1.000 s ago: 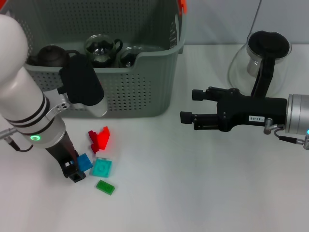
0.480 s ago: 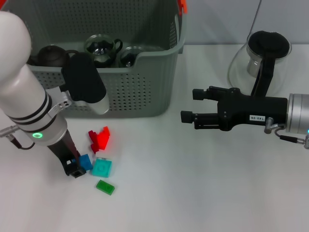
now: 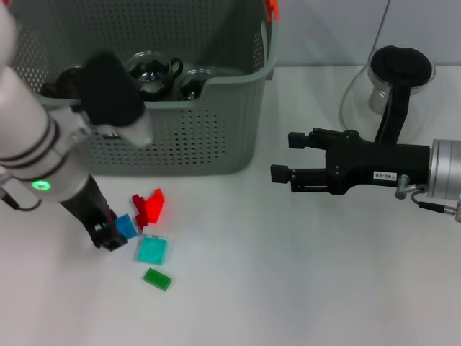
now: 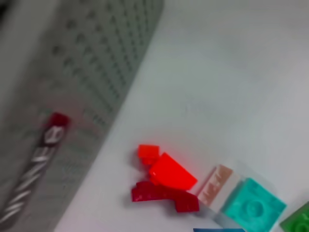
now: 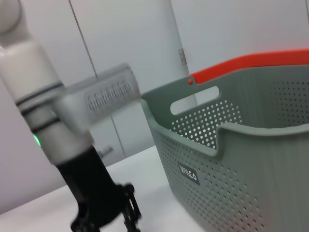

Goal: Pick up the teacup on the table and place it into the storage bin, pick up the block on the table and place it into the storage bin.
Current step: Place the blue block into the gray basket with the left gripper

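Left tool [image 3: 109,236] clamped on blue block [image 3: 126,226], fingertips partly hidden, right tool [image 3: 282,158] apart, idle.

blocks crowded beside the basket wall

the grey-green perforated plastic storage bin [image 3: 216,137] walls off the far side of the scattered coloured plastic blocks [image 3: 148,231]; the white table [image 3: 302,281] lies open nearer.

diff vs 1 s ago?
The left gripper, shut on the blue block, has lifted it off the table, away from the teal block and toward the storage bin. The right gripper stayed open and parked; the other blocks are unmoved.
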Controlling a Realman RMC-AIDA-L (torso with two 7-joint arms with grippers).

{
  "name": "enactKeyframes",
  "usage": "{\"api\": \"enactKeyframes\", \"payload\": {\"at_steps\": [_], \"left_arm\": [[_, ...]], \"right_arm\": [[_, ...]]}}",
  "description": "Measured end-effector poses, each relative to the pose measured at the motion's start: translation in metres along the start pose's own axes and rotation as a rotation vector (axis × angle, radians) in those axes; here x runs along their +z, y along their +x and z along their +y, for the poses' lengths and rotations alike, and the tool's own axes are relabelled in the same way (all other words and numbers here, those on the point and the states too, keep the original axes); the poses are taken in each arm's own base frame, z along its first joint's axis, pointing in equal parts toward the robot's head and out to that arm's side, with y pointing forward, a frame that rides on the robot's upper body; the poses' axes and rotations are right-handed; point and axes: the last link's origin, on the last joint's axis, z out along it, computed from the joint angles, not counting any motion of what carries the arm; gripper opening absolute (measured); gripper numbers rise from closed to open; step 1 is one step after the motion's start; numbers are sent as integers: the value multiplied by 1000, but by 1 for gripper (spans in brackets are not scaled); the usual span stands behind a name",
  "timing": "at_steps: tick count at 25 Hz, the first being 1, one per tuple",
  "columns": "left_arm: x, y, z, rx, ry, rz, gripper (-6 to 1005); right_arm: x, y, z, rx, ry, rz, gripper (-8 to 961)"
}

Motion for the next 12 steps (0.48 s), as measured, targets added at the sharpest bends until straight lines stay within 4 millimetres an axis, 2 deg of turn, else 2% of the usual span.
{"api": "enactKeyframes", "payload": {"at_steps": [5, 9, 12], "left_arm": [[-49, -9, 3, -88, 5, 163, 408], [-96, -5, 9, -85, -32, 431, 415], [-140, 3, 0, -75, 2, 652, 421]], "right_arm": [[-1, 0, -1, -3, 2, 1, 915], [-1, 0, 0, -11, 2, 3, 915], [-1, 0, 0, -14, -1, 4, 915]]}}
